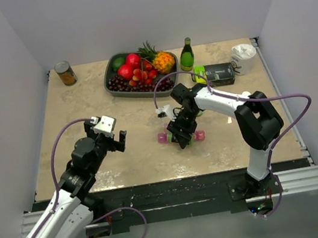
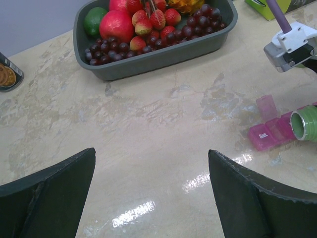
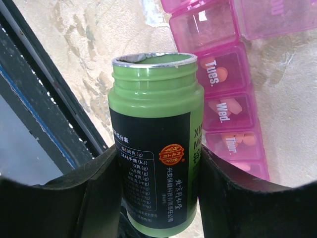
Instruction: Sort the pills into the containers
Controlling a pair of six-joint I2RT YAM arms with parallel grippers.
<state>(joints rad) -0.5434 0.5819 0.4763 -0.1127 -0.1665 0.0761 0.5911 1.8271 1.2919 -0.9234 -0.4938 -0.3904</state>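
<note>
Plainly, our right gripper point(image 3: 154, 173) is clamped around an uncapped green bottle point(image 3: 153, 114), which is tipped with its open mouth close over the pink organizer point(image 3: 230, 106). The organizer lies mid-table point(image 1: 83, 101), in front of the fruit tray point(image 1: 112, 85), and we see orange pills point(image 3: 221, 74) in its Tues., Wed. and Thur. compartments. Our left gripper point(image 2: 151, 153) hangs over bare table with its jaws spread wide and nothing between them, well apart from the organizer.
</note>
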